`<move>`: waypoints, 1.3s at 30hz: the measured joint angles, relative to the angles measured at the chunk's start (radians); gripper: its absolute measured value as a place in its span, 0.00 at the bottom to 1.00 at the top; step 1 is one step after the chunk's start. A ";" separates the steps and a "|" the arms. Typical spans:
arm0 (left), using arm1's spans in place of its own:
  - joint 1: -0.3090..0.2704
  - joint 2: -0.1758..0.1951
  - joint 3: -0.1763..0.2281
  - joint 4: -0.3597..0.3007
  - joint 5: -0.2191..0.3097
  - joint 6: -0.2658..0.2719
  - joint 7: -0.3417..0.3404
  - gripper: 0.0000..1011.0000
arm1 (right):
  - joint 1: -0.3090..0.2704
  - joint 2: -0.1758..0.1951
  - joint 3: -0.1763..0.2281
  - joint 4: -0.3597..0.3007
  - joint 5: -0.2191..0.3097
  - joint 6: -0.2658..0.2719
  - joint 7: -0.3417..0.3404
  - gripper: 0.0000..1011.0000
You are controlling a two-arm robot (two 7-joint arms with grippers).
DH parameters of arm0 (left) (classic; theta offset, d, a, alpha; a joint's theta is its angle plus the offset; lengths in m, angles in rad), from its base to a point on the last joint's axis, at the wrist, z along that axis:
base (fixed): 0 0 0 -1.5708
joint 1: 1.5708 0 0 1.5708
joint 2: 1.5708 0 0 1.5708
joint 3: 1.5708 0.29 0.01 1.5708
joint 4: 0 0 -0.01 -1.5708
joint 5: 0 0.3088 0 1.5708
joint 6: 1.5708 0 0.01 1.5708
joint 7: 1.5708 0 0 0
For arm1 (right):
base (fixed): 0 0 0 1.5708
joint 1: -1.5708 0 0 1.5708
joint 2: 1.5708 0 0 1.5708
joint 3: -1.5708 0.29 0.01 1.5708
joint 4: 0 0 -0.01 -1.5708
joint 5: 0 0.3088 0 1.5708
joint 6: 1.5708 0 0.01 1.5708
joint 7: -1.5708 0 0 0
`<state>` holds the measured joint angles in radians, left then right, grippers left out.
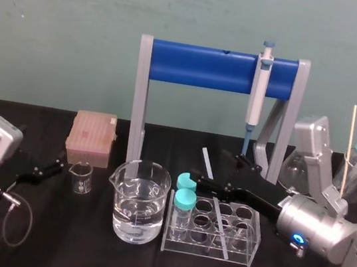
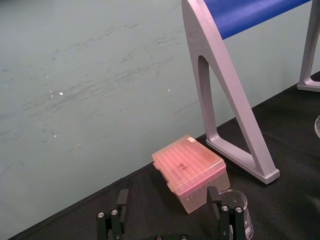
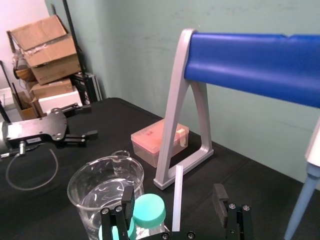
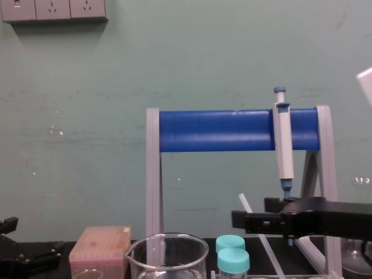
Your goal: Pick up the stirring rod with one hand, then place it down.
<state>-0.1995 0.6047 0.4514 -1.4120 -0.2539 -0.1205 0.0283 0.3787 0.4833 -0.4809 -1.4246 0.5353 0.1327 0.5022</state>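
fingers spread wide, our right black blocky gripper hovers over the clear plastic tube rack; we see the thin translucent whitish stirring rod leaning in that rack, between them, untouched. left gripper idles open, far left.

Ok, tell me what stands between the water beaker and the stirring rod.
In the head view, two teal-capped tubes stand in the rack between the water beaker and the stirring rod.
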 joint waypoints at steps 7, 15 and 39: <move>0.000 0.000 0.000 0.000 0.000 0.000 0.000 0.99 | 0.045 -0.044 -0.016 0.054 -0.009 0.041 -0.012 0.99; 0.000 0.000 0.000 0.000 0.000 0.000 0.000 0.99 | 0.064 -0.059 -0.028 0.076 -0.017 0.062 -0.008 0.99; 0.000 0.000 0.000 0.000 0.000 0.000 0.000 0.99 | 0.068 -0.062 -0.034 0.078 -0.034 0.080 -0.022 0.88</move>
<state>-0.1995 0.6047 0.4514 -1.4120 -0.2539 -0.1205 0.0283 0.4463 0.4214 -0.5153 -1.3461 0.5015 0.2129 0.4804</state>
